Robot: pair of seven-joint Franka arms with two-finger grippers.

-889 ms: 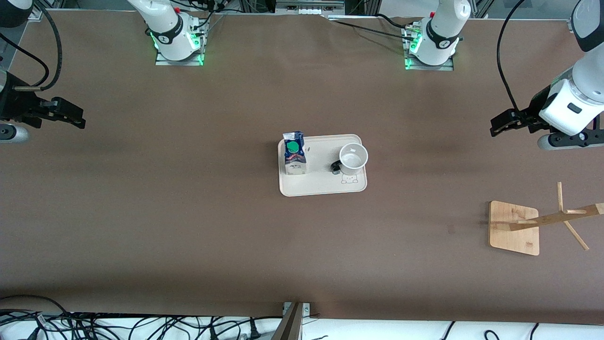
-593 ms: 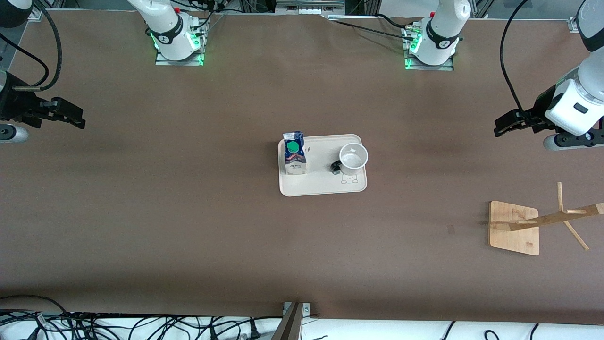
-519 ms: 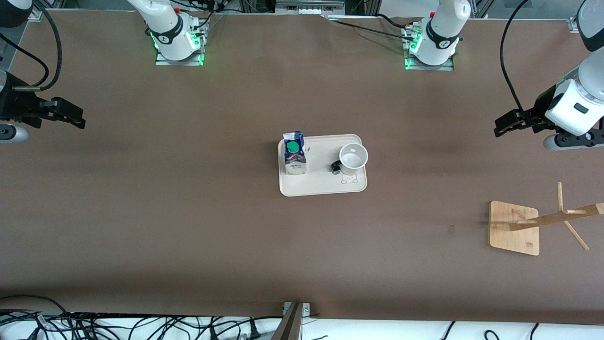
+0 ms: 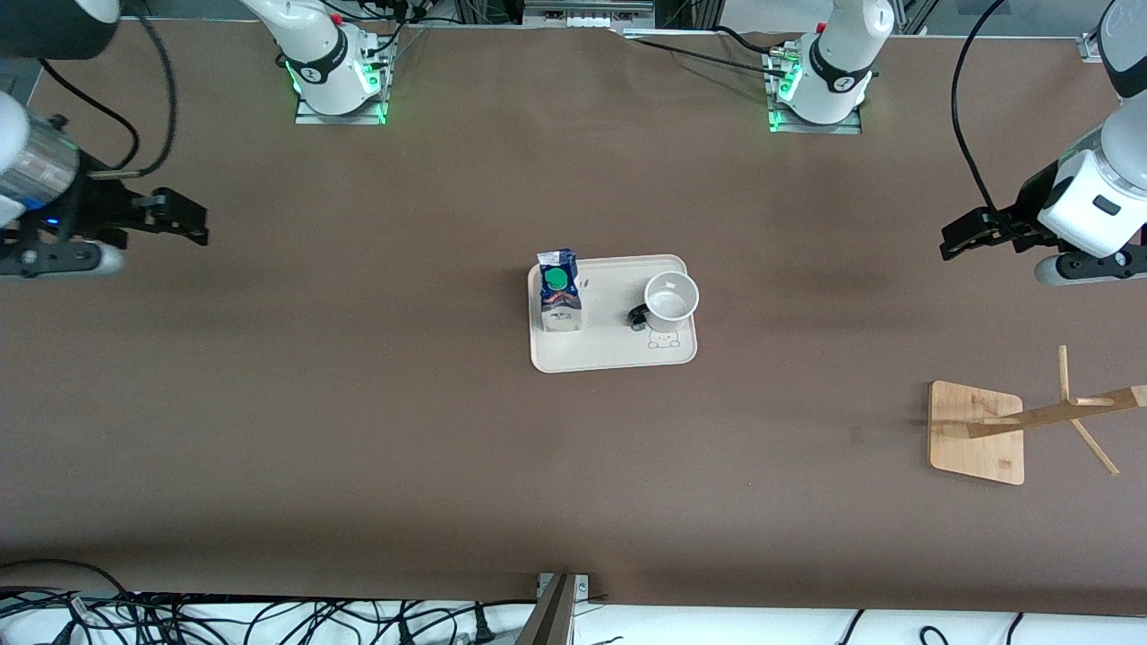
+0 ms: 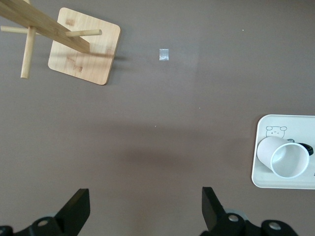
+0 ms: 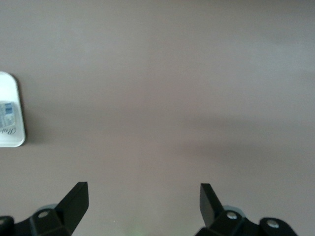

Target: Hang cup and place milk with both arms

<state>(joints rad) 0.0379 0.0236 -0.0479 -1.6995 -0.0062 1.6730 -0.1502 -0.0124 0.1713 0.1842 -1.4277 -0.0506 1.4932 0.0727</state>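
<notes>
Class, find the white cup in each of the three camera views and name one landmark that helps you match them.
Front view: the cup stands on the tray, at its end toward the left arm.
Left wrist view: the cup shows at the picture's edge, on the tray.
Right wrist view: not in it.
Shared landmark: the tray, whose corner shows here too.

Milk (image 4: 559, 303) carton print too small to read; some lettering on the tray too.

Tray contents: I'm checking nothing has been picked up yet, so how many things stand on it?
2. The milk stands at the tray's end toward the right arm; the cup sits upright at the end toward the left arm. Nothing appears hidden.
</notes>
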